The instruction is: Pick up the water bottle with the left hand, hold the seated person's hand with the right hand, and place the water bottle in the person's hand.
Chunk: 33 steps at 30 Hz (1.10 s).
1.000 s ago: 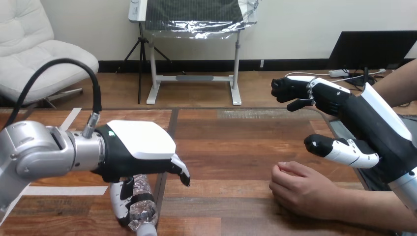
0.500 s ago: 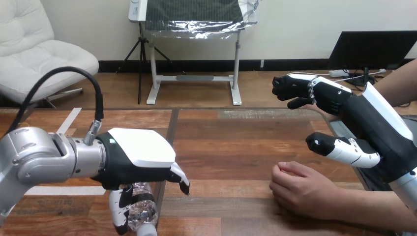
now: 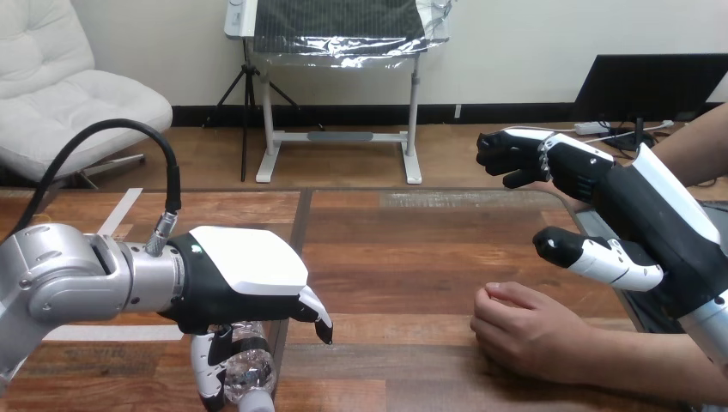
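A clear plastic water bottle (image 3: 249, 371) lies on the wooden table (image 3: 403, 249) at the lower left, its white cap toward the front edge. My left hand (image 3: 240, 279) hovers right over it, palm down. Its thumb rests along the bottle's left side, while its bent fingers (image 3: 316, 315) hang to the bottle's right, apart from it. The person's hand (image 3: 524, 330) rests as a loose fist on the table at the lower right. My right hand (image 3: 635, 215) is raised above and behind it, open, with its thumb pointing left, not touching it.
The person's forearm (image 3: 652, 365) runs along the table's right front edge. Pale tape strips (image 3: 116, 330) lie on the table's left part. A dark seam (image 3: 300, 227) divides the tabletop down the middle.
My left hand has sunk lower over the bottle and pulled slightly toward the front edge, its thumb still beside the bottle. The right hand and the person's hand have stayed nearly still.
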{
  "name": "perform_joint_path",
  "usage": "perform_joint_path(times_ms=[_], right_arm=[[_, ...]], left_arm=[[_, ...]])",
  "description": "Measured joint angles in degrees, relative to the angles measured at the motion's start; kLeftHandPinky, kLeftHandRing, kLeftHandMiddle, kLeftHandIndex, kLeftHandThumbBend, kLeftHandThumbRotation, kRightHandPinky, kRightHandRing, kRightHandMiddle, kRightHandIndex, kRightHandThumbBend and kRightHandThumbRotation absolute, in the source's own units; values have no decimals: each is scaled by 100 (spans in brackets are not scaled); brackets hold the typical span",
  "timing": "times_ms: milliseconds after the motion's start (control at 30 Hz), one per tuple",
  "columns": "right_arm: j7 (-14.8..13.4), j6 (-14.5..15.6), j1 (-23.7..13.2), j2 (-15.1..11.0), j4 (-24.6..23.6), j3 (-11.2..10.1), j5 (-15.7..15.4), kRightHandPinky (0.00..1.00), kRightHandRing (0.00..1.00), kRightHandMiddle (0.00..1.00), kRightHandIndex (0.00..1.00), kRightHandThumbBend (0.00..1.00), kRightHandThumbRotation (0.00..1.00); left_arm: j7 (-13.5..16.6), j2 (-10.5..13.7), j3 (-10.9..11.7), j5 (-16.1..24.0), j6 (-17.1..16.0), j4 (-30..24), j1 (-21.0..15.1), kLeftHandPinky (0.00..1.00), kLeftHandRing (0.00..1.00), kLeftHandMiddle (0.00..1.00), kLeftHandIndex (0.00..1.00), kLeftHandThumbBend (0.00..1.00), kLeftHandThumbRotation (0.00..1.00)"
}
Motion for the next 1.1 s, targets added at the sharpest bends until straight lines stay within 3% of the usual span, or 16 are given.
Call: perform_joint_path(times_ms=[633, 1100], right_arm=[[5, 31, 0, 0, 0, -1, 5, 75, 79, 80, 81, 86, 83], [6, 29, 0, 0, -1, -7, 14, 74, 79, 80, 81, 86, 83]], left_arm=[[32, 10, -79, 42, -84, 74, 0, 80, 84, 86, 83, 100, 8], [436, 9, -174, 525, -284, 327, -1, 77, 82, 84, 81, 100, 4]])
